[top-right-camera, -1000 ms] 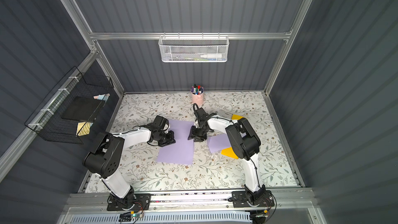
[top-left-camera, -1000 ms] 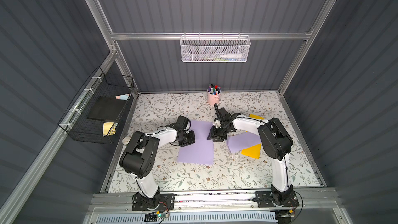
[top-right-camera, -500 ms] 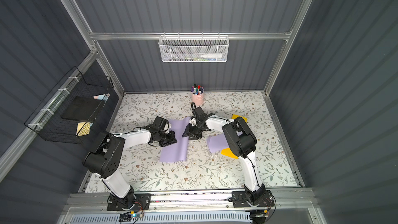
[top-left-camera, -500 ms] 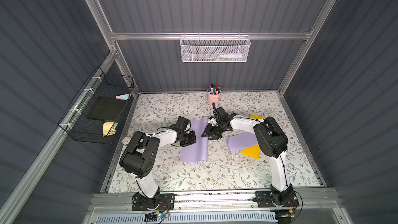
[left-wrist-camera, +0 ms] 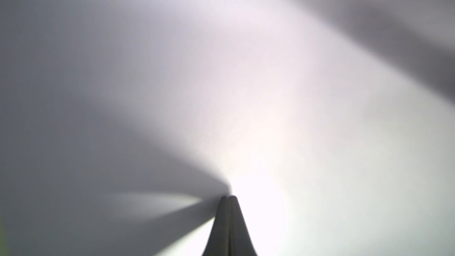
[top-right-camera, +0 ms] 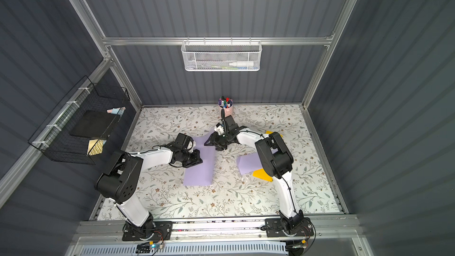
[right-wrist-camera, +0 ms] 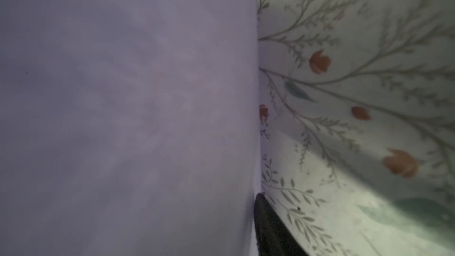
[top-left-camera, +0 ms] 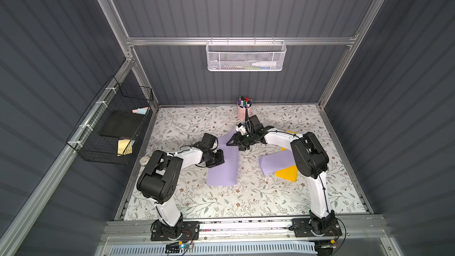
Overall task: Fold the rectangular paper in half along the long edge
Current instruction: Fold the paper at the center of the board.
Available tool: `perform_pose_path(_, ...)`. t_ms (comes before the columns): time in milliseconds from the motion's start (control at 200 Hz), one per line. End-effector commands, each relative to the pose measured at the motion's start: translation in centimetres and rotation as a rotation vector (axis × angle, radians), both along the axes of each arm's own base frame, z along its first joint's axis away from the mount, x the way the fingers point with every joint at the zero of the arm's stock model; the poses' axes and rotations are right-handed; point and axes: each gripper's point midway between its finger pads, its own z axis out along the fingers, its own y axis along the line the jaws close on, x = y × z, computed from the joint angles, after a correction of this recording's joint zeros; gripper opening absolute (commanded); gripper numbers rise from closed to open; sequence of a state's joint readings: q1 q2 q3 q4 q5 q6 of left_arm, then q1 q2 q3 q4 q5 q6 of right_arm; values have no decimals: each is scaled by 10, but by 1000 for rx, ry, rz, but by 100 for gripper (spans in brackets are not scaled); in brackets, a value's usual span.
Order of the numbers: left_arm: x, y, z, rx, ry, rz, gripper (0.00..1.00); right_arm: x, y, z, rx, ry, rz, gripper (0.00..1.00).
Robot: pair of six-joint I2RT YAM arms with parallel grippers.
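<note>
**Lavender paper between two grippers**

The lavender paper (top-left-camera: 222, 168) lies near the middle of the floral worktop (top-left-camera: 197, 124), its long edges running front to back. The left gripper (left-wrist-camera: 227, 199), jaws pressed together, bears on its left side. The right gripper (top-left-camera: 232, 142) is at the paper's far end. Only one finger (right-wrist-camera: 268, 222) shows beside the sheet's edge, so its grip cannot be told.

Floral-patterned table top (top-left-camera: 246, 200) carries the lavender paper (top-left-camera: 222, 173) at centre, a second lavender sheet (top-left-camera: 275, 163) touching a yellow sheet (top-left-camera: 286, 173), a pink pen cup (top-left-camera: 242, 112) at the back and a small white roll (top-left-camera: 144, 160) at its left edge.
</note>
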State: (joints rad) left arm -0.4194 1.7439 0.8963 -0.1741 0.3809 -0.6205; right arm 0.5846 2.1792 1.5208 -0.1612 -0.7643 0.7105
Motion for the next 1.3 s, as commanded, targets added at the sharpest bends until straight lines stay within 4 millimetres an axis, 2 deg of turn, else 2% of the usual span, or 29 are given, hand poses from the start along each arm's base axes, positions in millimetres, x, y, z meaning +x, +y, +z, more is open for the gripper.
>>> perform_pose_path(0,-45,22,-44,118,186,-1,0,5,-4,-6,0,18,3,48)
perform_pose_path(135,-46,22,-45,121,190,-2,0,-8,-13,-10,-40,30,8,45)
perform_pose_path(295,-46,22,-47,122,194,-2,0,-32,-37,-22,-131,44,-6,45)
perform_pose_path(475,-47,22,-50,124,203,-4,0,-64,-47,-32,-178,72,13,43)
perform_pose_path(620,-48,23,-51,126,205,-4,0,-81,-54,-39,-198,95,-10,41)
perform_pose_path(855,-48,22,-53,127,211,-5,0,-93,-65,-41,-271,54,-78,29)
perform_pose_path(1081,-48,23,-53,129,213,-5,0,-90,-68,-36,-306,-4,-122,15)
perform_pose_path(1296,-49,23,-52,129,213,-6,0,-84,-71,-41,-357,-15,-139,13)
